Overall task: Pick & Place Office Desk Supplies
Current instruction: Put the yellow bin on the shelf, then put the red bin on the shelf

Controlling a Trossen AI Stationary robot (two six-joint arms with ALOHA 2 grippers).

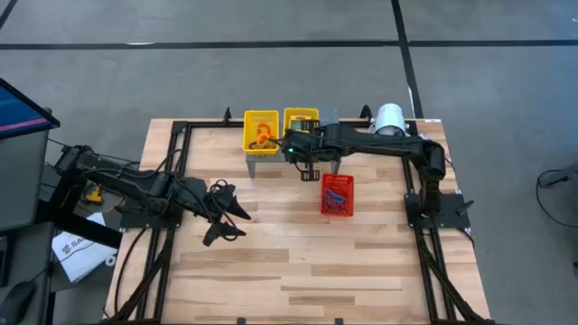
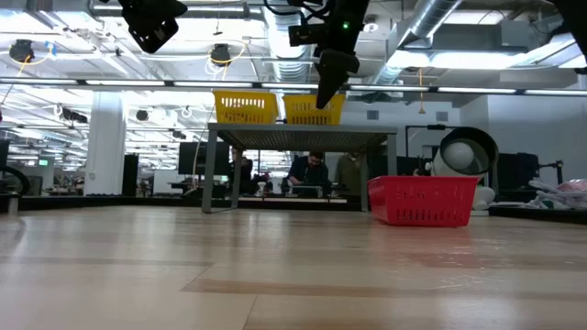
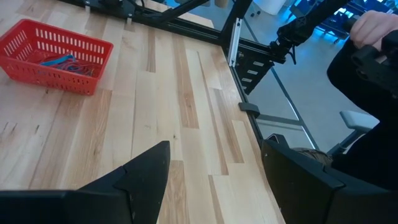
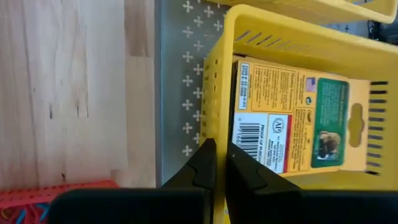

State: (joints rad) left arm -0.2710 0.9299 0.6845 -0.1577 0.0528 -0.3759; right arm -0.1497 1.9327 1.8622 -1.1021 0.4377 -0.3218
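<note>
My right gripper (image 4: pixel 216 163) has its fingers pressed together on the near rim of a yellow basket (image 4: pixel 214 99) on the grey perforated stand (image 4: pixel 177 74). The yellow-and-green card box (image 4: pixel 292 121) lies flat inside that basket, just beyond my fingertips and apart from them. My left gripper (image 1: pixel 226 217) waits open over the bare worktop (image 1: pixel 298 262), well away; the red basket (image 1: pixel 337 195) seems to hold coloured band loops (image 3: pixel 61 61).

The yellow-and-green card box (image 4: pixel 292 121) in the yellow basket (image 4: pixel 214 106) carries a barcode label and small print, but the words stay too small to read.
</note>
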